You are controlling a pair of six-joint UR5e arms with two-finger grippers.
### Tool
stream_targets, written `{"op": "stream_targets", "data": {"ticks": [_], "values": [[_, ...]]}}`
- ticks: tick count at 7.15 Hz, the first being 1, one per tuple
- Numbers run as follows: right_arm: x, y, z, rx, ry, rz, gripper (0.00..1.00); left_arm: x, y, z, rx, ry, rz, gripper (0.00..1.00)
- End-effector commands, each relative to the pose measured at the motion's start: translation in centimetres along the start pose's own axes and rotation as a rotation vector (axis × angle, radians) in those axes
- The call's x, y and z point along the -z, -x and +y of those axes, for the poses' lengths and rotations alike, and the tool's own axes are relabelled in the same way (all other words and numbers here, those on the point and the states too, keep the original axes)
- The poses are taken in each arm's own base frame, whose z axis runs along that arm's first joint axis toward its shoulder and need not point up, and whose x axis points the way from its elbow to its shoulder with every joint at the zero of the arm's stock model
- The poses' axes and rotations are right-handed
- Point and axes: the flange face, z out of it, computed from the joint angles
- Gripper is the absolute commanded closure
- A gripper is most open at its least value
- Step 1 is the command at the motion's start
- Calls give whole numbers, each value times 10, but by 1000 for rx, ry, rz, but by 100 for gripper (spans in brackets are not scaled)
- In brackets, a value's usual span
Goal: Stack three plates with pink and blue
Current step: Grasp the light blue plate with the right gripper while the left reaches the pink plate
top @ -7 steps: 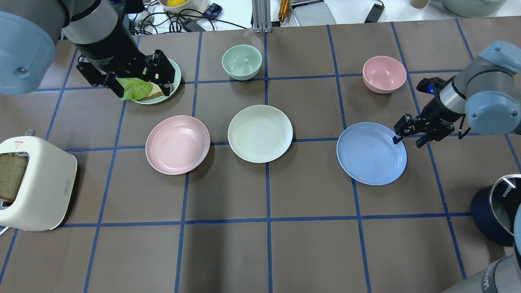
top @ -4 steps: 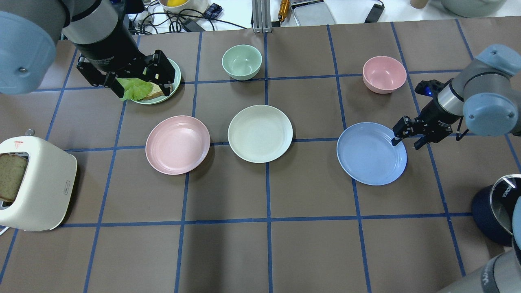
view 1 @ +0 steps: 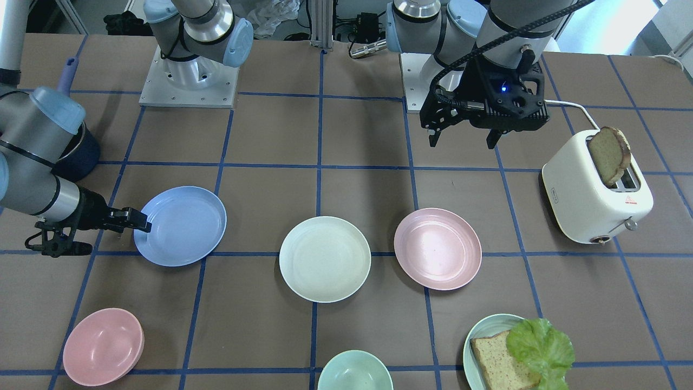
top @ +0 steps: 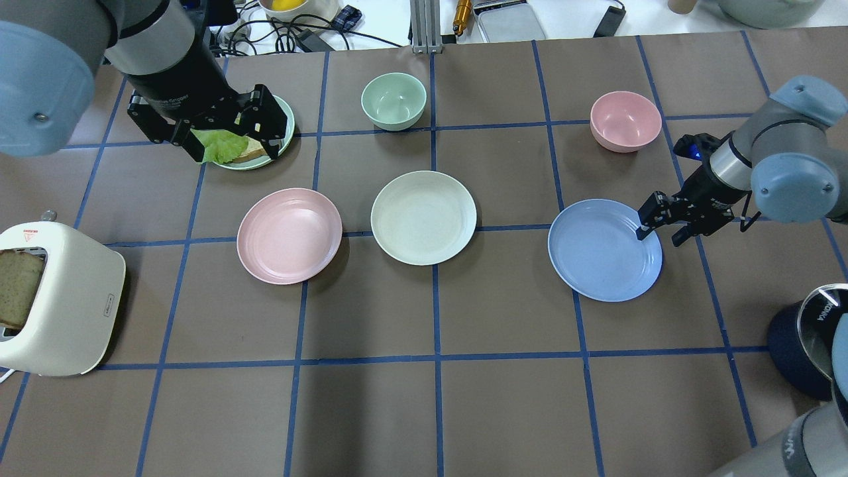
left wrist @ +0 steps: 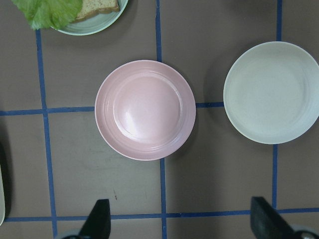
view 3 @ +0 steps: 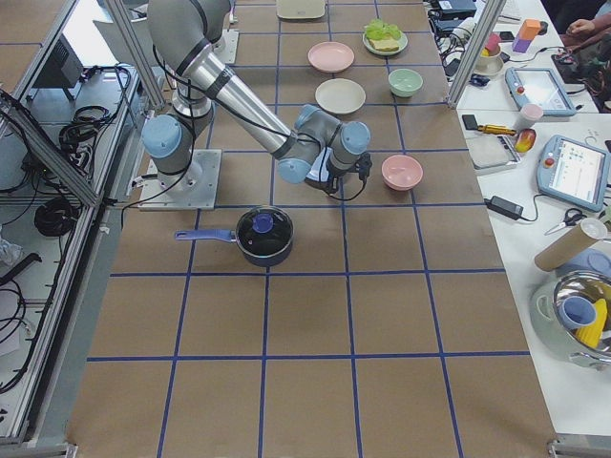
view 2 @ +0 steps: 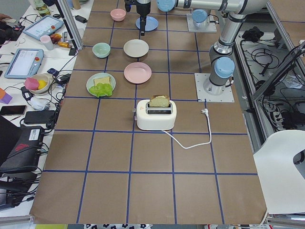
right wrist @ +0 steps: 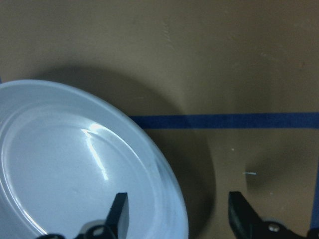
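Blue plate [top: 604, 250] lies right on the surface [top: 503, 397], cream plate [top: 423, 217] middle, pink plate [top: 289, 236] left, all apart. Right hand [top: 658, 237], spread open and empty, straddles the blue rim. Left hand [top: 236, 156], open and empty, partly hides the green plate [top: 286, 136] with bread [top: 252, 152] and lettuce [top: 217, 146].

Pink plate [top: 289, 236], cream plate [top: 423, 217], blue plate [top: 599, 255] lie flat, unstacked.
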Motion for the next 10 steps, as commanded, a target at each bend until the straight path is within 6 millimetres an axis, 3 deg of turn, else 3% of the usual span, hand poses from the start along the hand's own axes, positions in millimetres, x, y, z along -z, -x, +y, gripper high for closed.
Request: {"op": "stream_targets", "data": {"ticks": [1,2,3,5,6,7,9,10], "values": [[-1,-1,0,-1,3,1,31,-48,-16,5,-53,86,7,0],[-2,-1,0,7,5,1,47,-86,-32,17,-96,112,0,0],[-5,-2,-1,6,9,-2,53,-142,-45,34,-105,125,-9,0],[-5,-2,-2,7,8,-4,73,-232,-44,64,-123,32,-12,0],[-3,-2,-3,8,5,-3,79,-255,-45,65,-144,-27,-7,0],[-3,-2,-3,8,6,-2,86,-275,-43,60,-241,-5,-27,5],[5,-1,-3,11,-7,10,90,-300,-41,49,-393,-10,-71,18],[6,-1,-4,13,-8,13,95,-308,-41,47,-412,-6,-73,41]]}}
